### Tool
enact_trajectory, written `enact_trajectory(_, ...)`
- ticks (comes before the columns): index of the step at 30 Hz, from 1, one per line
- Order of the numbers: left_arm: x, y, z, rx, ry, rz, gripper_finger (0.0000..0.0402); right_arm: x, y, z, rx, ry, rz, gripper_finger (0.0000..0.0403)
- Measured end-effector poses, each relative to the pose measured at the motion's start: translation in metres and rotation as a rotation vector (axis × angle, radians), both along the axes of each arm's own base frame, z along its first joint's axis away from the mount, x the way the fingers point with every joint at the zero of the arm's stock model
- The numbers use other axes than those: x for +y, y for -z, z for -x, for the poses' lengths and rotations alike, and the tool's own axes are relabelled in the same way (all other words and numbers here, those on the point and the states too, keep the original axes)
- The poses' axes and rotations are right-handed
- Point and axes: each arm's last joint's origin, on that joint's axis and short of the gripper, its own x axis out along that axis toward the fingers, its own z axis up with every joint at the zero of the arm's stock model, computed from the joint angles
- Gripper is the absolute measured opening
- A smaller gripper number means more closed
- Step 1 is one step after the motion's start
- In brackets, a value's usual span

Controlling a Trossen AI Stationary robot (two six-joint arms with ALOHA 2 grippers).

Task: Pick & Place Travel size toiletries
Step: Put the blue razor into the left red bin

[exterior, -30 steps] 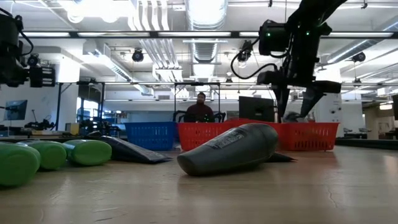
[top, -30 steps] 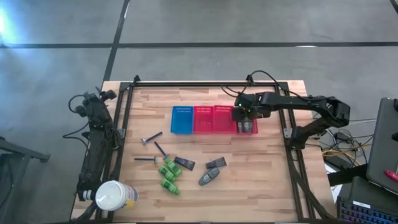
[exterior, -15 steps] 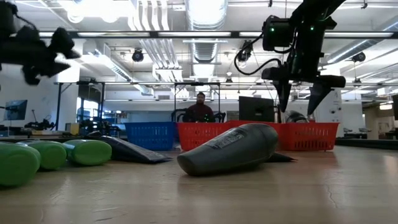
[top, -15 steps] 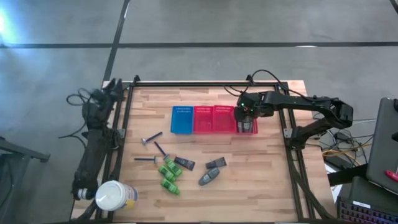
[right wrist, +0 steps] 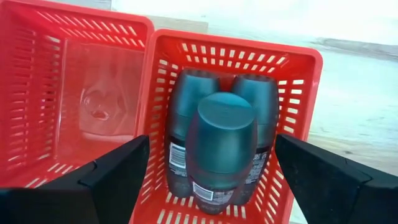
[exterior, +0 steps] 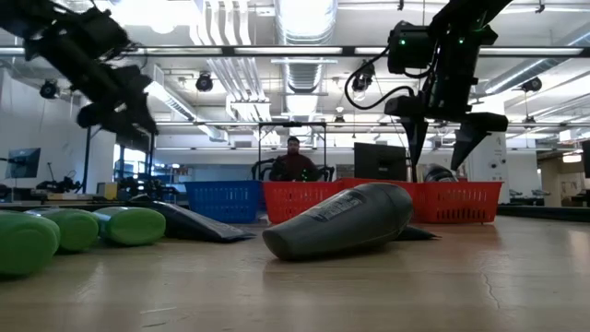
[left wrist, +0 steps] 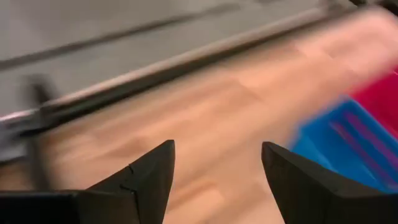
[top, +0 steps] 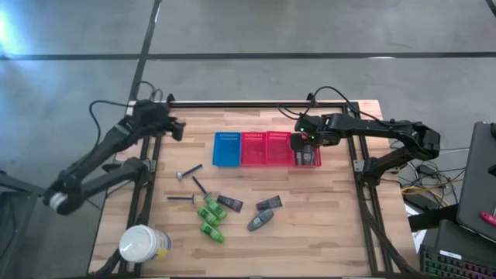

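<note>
Right gripper open, empty, above end red basket holding three containers. Left gripper open, empty. Bottles, razors, tubes remain on table.

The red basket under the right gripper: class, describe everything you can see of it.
The red basket is a small box of what looks like plastic mesh, with slotted walls and floor and a solid rim. It sits upright on the wooden table at the right end of the basket row, against a second red basket. Three dark teal-capped containers lie in it, one on top of two. The open right gripper hovers above, not touching it.
</note>
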Motion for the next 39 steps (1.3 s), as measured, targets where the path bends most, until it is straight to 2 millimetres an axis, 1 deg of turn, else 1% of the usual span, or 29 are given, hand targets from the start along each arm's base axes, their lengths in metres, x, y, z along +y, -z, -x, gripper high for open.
enact_trajectory(1,-0.002,-0.004,-0.007,-0.044,0.046,0.011,0.0245,0.0,0.0,0.0,-0.001,0.001,0.0,0.0336)
enact_trajectory(3,-0.004,-0.014,-0.02,-0.187,0.088,0.052,0.0245,0.0,0.0,0.0,-0.005,0.003,0.001,0.033)
enact_trajectory(5,-0.007,-0.016,-0.031,-0.287,0.124,0.114,0.0245,0.0,0.0,-0.001,-0.012,0.003,0.004,0.0325)
enact_trajectory(7,-0.009,-0.02,-0.041,-0.363,0.152,0.125,0.0245,0.0,0.0,-0.001,-0.012,0.003,0.004,0.032)
enact_trajectory(11,-0.012,-0.025,-0.049,-0.421,0.194,0.129,0.0245,0.0,0.0,-0.001,-0.012,0.0,0.004,0.0312)
enact_trajectory(14,-0.013,-0.023,-0.051,-0.41,0.203,0.138,0.0245,0.0,0.0,-0.001,-0.012,-0.003,0.005,0.0306)
enact_trajectory(18,-0.011,-0.013,-0.052,-0.302,0.168,0.166,0.0245,0.0,0.0,-0.001,-0.012,-0.006,0.006,0.0298)
enact_trajectory(20,-0.012,-0.007,-0.052,-0.191,0.123,0.216,0.0245,0.0,0.0,-0.001,-0.012,-0.006,0.006,0.0294)
enact_trajectory(22,-0.014,-0.003,-0.054,-0.064,0.122,0.247,0.0245,0.0,0.0,-0.001,-0.012,-0.007,0.006,0.0292)
enact_trajectory(27,-0.02,-0.007,-0.068,0.133,0.204,0.282,0.0245,0.0,0.0,-0.001,-0.012,-0.009,0.006,0.0288)
enact_trajectory(30,-0.025,-0.004,-0.076,0.306,0.185,0.317,0.0245,0.0,0.0,-0.001,-0.013,-0.009,0.006,0.0293)
enact_trajectory(32,-0.027,0.0,-0.079,0.44,0.165,0.329,0.0245,0.0,0.0,-0.001,-0.013,-0.008,0.006,0.03)
enact_trajectory(34,-0.029,0.005,-0.083,0.539,0.162,0.345,0.0245,0.0,0.0,-0.001,-0.014,-0.008,0.006,0.0308)
enact_trajectory(36,-0.031,0.012,-0.087,0.6,0.178,0.373,0.0245,0.0,0.0,-0.002,-0.016,-0.008,0.008,0.0315)
enact_trajectory(39,-0.035,0.022,-0.095,0.622,0.241,0.446,0.0245,0.0,0.0,-0.002,-0.016,-0.009,0.008,0.0325)
